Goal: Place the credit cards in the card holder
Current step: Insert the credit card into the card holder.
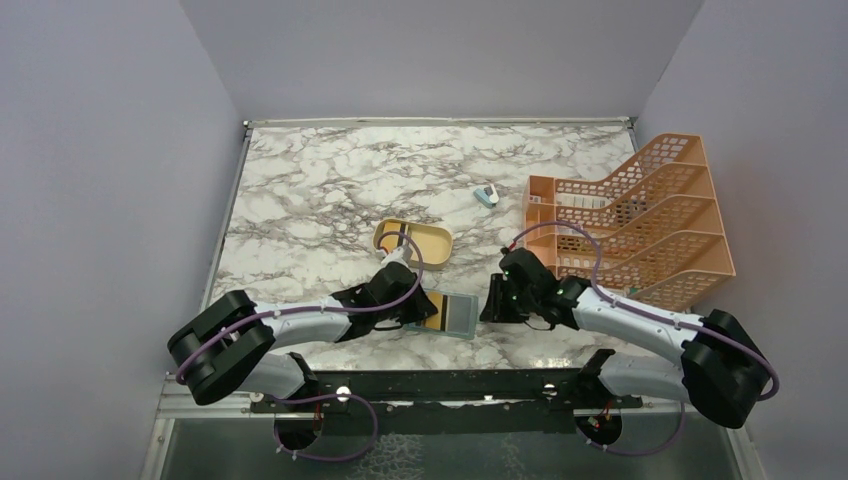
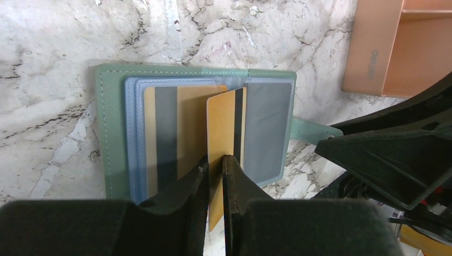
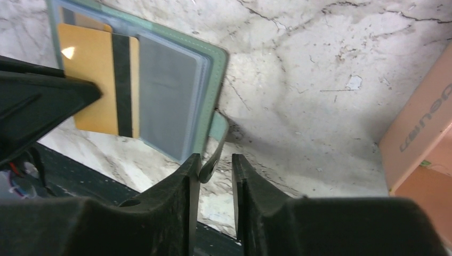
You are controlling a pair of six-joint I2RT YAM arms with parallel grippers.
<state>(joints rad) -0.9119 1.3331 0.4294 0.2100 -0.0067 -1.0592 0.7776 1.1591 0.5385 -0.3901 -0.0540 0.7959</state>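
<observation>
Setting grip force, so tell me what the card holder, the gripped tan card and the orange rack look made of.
The card holder looks like imitation leather: matte grey-green, stitched edge, blue-grey plastic-looking sleeves. The gripped tan card: thin stiff plastic, slight sheen, dark stripe. The orange rack: probably moulded plastic, matte, lattice walls.

You have two matching arms: the left arm [image 1: 300,322] and right arm [image 1: 640,322] each carry pale grey-white link shells between bulky black joint housings, with a thin purple cable [image 1: 420,262] looping along them. Your left gripper [image 2: 216,158] and right gripper [image 3: 216,157] are matte black, with flat, tapered fingers [image 2: 189,186].
</observation>
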